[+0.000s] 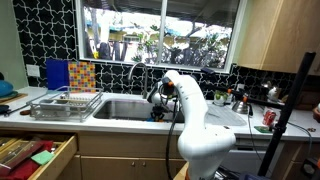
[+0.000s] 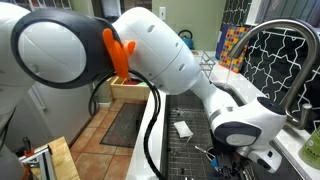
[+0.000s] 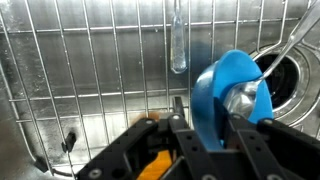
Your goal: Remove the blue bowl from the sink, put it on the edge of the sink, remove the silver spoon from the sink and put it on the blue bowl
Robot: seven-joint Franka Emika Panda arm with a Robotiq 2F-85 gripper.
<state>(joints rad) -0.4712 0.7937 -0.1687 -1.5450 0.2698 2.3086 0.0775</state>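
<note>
- Jaws are still closing on the wall of the blue bowl (image 3: 232,85), with 1 finger either side of it. The bowl is tipped up on edge between the jaws (image 3: 212,120). The contact itself is partly hidden, so that's my read.
- The bowl is down in the sink (image 3: 10,110), just beside the drain (image 3: 288,80) and above the wire grid (image 3: 100,70). I can't tell if it's clear of the grid.
- Judgement: this is step 1 of 4, getting the bowl out. It's not gripped or out yet.
- The next move calls for closing the jaws fully, then a straight lift away from the drain with the grip held, then a move across to the sink edge. Level the bowl before release so it sits open side up for the spoon.
- A thin silvery handle (image 3: 295,40) runs over the drain on the side away from the bowl. It's likely the spoon, and its business end is visible against the bowl.
- A small orange thing (image 3: 152,165) lies further from the drain than the bowl, under the gripper body. Not part of the job.
- The exterior views show the arm (image 1: 195,120) reaching into the sink, but the jaws are too small to read there.
</note>
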